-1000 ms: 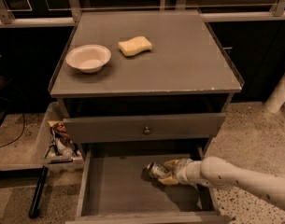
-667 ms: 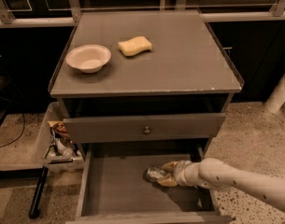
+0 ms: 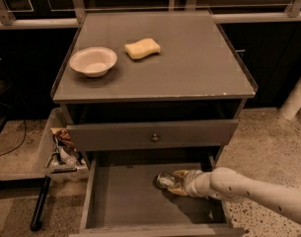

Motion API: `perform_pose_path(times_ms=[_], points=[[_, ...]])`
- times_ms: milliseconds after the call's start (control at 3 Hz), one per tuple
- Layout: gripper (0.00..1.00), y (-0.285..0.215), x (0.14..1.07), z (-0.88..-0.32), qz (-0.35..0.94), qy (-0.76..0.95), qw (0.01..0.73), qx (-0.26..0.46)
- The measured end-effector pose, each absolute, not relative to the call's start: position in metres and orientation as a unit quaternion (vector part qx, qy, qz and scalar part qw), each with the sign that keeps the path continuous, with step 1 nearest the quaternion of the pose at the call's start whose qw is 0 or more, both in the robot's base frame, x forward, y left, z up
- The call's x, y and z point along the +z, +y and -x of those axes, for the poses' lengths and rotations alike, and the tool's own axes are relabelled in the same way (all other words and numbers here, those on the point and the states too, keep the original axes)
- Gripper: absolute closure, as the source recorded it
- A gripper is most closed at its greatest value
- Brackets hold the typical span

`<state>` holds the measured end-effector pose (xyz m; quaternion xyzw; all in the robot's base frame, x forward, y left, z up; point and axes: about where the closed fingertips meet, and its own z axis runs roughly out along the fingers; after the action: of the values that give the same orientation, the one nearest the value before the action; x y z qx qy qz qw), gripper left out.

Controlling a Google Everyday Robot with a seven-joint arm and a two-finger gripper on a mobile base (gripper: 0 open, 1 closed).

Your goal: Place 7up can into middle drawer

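Note:
The 7up can (image 3: 164,180), silvery with a shiny top, is inside the open middle drawer (image 3: 123,199), toward its back right, low over the grey floor or resting on it. My gripper (image 3: 175,182) reaches in from the right on a white arm and is opening at the can, its yellowish fingers (image 3: 180,174) around the can's right end. The can's top faces left. The part of the can inside the fingers is hidden.
The shut drawer front with a round knob (image 3: 154,138) overhangs the open drawer's back. On the cabinet top (image 3: 189,68) are a white bowl (image 3: 93,60) and a yellow sponge (image 3: 142,48). A bin of wrappers (image 3: 61,149) stands at the left, a white post (image 3: 295,98) at the right.
The arm and can have barely shifted, a touch lower in the drawer. The grip on the can is now opening.

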<state>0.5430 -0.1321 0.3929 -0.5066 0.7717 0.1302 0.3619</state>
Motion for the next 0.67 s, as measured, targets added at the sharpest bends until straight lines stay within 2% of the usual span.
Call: perform_pose_path(times_ms=[333, 667], points=[[0.13, -0.132, 0.3929, -0.543, 0.507, 0.772, 0.362, 0.13], [0.0, -0.132, 0.3929, -0.543, 0.507, 0.772, 0.362, 0.13]])
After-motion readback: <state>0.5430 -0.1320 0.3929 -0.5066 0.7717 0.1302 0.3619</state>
